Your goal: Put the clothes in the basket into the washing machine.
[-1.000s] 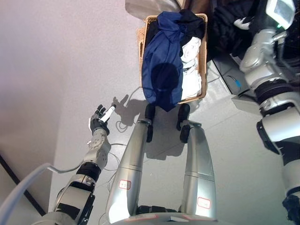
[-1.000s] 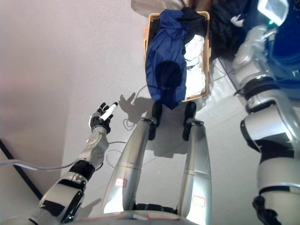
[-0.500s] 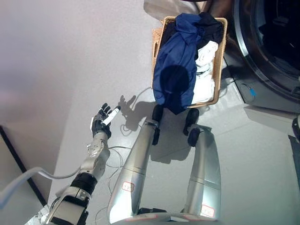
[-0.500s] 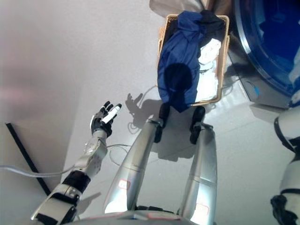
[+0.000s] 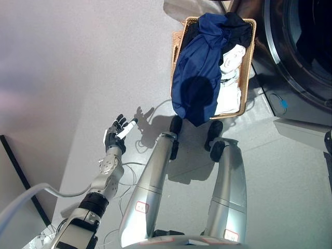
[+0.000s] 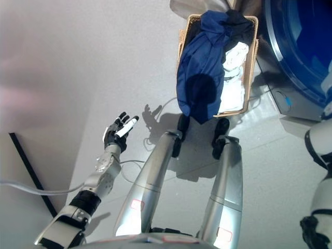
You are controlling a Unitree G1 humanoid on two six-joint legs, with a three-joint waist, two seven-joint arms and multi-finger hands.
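- Basket (image 5: 177, 49): woven wicker, standing on the grey floor (image 5: 78, 62) at the top centre of the view, directly beside the washing machine (image 5: 298, 52).
- Clothes: one black garment is in the washing machine, the rest inside the basket. A dark blue garment (image 5: 194, 78) lies on top and hangs over the near rim. White cloth (image 5: 228, 78) fills the side nearest the machine. A black item (image 5: 236, 25) sits at the far end.
- Washing machine: at the upper right, with its round drum opening facing the basket.
- Left hand (image 5: 116, 136): held out above the floor at the lower left, well apart from the basket. The fingers (image 5: 128, 128) are straight and spread apart, holding nothing.
- Right hand: not visible in either view; finger state cannot be told.
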